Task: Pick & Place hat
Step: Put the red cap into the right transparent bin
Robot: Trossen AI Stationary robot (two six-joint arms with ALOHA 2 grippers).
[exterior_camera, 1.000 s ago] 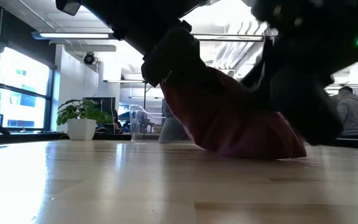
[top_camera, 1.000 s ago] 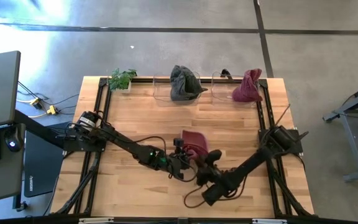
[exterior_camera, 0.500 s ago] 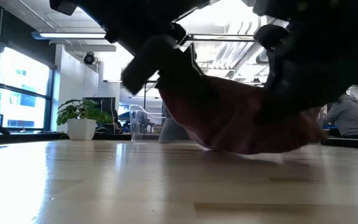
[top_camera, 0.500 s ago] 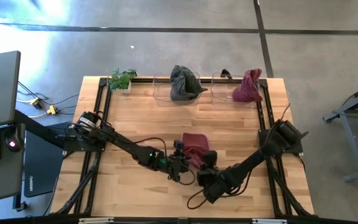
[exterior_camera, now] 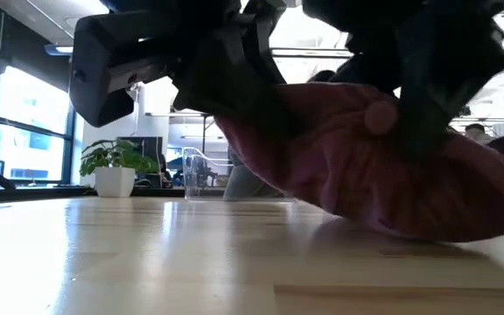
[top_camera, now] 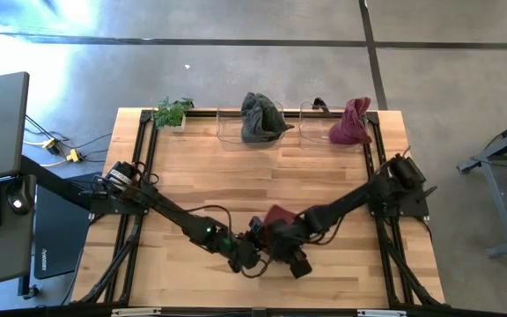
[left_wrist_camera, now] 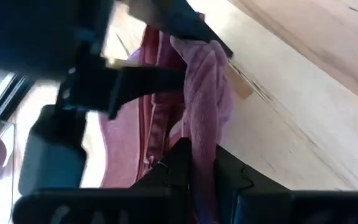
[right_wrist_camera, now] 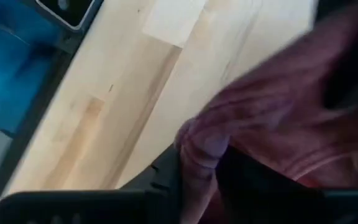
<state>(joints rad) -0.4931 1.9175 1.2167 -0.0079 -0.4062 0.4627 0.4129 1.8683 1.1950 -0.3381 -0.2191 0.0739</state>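
while the pale wooden surface (top_camera: 192,167) carries it near its front edge, the soft maroon knitted hat (top_camera: 277,217) seems pinched by both narrowly parted hands, left hand (left_wrist_camera: 197,163) and right hand (right_wrist_camera: 197,163); placing remains undone.

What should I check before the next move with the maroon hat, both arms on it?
1. Left gripper shut on the maroon hat: ok, fabric pinched between its fingers.
2. Right gripper holding the hat: ok, a fold sits between its fingers.
3. Hat off the table: not ok, low view shows it resting on the wood.
4. Arms clear of each other: cannot tell, both wrists crowd the hat.
5. Far bins: grey hat and another maroon hat sit there; free space cannot tell.
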